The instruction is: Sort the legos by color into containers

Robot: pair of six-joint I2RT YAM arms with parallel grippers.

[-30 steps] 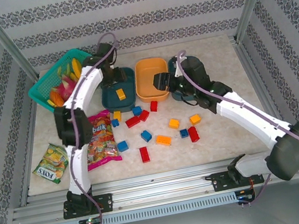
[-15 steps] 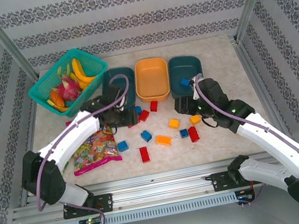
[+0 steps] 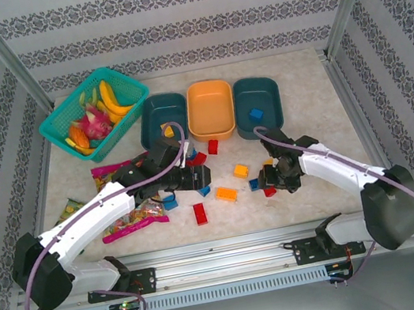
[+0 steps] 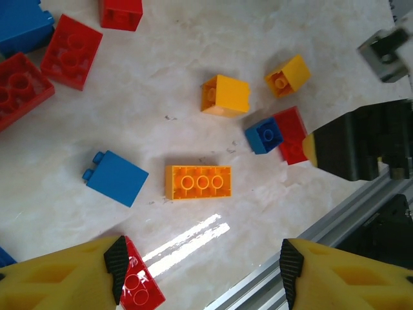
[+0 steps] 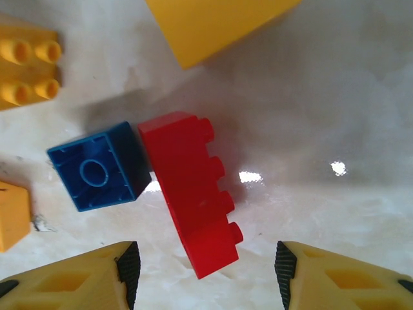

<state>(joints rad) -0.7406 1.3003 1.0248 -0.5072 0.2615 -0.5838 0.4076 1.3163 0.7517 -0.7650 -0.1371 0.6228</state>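
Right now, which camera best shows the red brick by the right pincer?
The right wrist view: the red brick lies on its side, close and whole, against a blue brick. The left wrist view shows it small, edge behind the right arm. The top view shows a red sliver beside that arm.

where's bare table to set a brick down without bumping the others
Bare: the table right of the right teal tray, and the narrow strip behind it and the orange tray. Crowded: the middle in front of the trays, thick with loose bricks.
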